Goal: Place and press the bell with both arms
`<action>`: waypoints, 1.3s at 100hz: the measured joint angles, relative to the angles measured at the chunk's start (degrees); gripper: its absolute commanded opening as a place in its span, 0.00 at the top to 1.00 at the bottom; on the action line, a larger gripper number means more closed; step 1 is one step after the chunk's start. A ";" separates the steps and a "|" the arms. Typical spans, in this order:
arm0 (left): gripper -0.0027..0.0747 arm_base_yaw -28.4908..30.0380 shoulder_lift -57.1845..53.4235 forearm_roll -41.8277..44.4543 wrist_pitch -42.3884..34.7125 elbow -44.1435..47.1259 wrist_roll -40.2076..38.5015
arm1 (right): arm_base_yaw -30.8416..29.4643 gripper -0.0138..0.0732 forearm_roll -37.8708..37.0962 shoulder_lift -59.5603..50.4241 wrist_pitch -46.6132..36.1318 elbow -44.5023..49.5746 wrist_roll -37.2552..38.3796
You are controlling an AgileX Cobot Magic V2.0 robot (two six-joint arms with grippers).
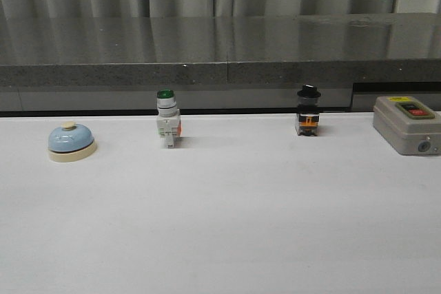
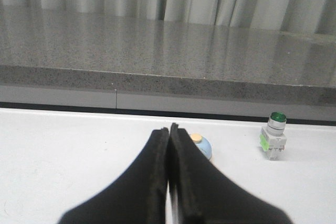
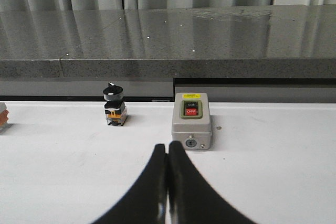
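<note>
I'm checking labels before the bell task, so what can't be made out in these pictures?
- Bell: left wrist view, lower half hidden behind the shut left gripper.
- Grey switch box: front view, right side cut off by the frame edge; yellow label unreadably small.
- Both arms: outside the front view.

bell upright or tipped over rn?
Upright. In the front view the bell sits flat on its cream base on the table, button on top, with nothing touching it.

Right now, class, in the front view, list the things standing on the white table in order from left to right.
bell → green-capped pushbutton switch → black-knobbed switch → grey on/off switch box
</note>
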 measured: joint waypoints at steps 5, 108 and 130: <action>0.99 0.00 3.93 0.00 1.36 -2.66 0.00 | 0.00 0.92 0.00 0.00 0.00 0.00 0.00; 0.65 0.00 61.09 0.00 21.62 -44.05 1.27 | -0.10 0.92 0.00 0.00 0.00 0.00 -0.11; 0.10 0.00 61.52 0.10 24.70 -45.24 3.01 | -0.10 0.92 0.00 0.00 0.00 0.00 -0.11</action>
